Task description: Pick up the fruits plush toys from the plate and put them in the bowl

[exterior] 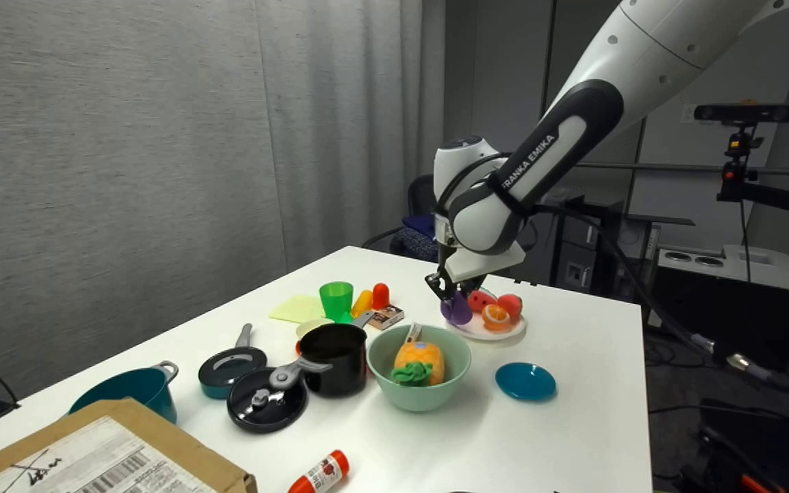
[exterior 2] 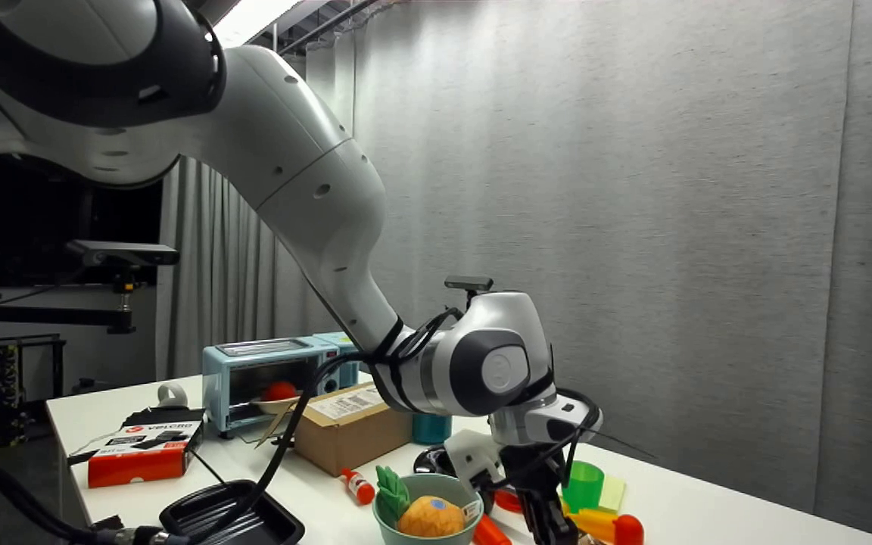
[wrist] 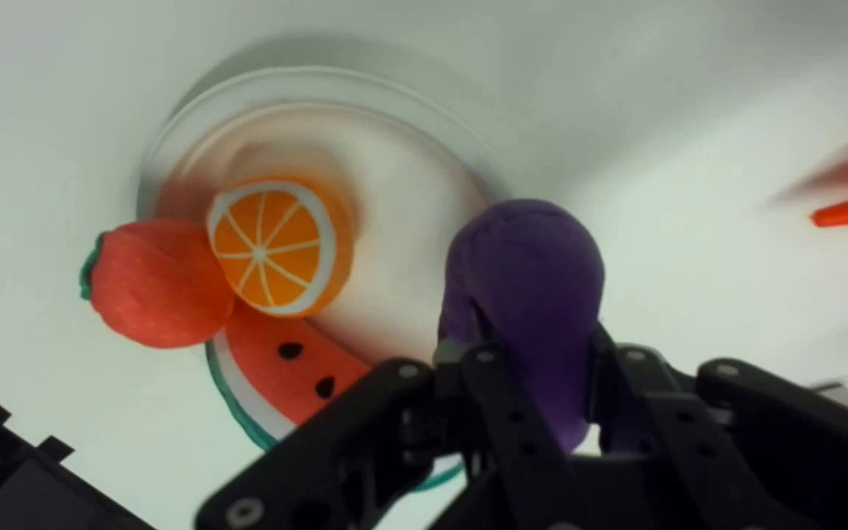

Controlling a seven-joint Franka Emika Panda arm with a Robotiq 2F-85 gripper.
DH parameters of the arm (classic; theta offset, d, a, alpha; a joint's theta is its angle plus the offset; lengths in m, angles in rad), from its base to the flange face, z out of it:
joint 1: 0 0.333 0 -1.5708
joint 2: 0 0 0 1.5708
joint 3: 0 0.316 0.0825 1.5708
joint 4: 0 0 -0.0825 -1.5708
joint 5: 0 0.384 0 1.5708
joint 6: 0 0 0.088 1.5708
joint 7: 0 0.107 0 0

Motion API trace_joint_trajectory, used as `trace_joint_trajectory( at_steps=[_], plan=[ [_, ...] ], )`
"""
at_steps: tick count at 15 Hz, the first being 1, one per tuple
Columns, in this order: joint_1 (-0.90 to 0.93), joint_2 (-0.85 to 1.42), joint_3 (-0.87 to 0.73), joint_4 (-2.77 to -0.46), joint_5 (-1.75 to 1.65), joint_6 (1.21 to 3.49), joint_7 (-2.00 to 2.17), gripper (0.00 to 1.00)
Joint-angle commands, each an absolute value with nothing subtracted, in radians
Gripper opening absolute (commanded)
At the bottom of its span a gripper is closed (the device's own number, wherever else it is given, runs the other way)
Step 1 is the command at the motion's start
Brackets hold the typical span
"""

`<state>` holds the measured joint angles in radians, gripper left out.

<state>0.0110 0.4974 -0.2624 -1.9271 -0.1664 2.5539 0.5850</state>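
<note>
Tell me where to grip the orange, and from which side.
Once the purple toy is placed, I'd take the orange from above, pinching its rounded peel at the upper left and lower right, as seen in the wrist view. Its cut face is turned mostly upward, and those sides look free; the strawberry crowds its left and the watermelon its lower edge.

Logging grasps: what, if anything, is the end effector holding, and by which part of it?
The end effector grips the purple plush toy by its sides, just behind the rounded, bulging end.
</note>
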Motion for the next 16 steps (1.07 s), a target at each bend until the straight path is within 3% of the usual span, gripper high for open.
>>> trace_joint_trajectory(
  at_steps=[1, 9, 16],
  plan=[
    [-0.031, 0.392, -0.163, -1.923, -0.052, 2.490, 0.404, 0.06],
    [-0.065, 0.293, 0.033, -1.907, 0.280, 2.350, 0.009, 0.04],
    [-0.048, 0.378, 0.034, -1.893, 0.284, 2.230, -0.050, 0.04]
  ],
)
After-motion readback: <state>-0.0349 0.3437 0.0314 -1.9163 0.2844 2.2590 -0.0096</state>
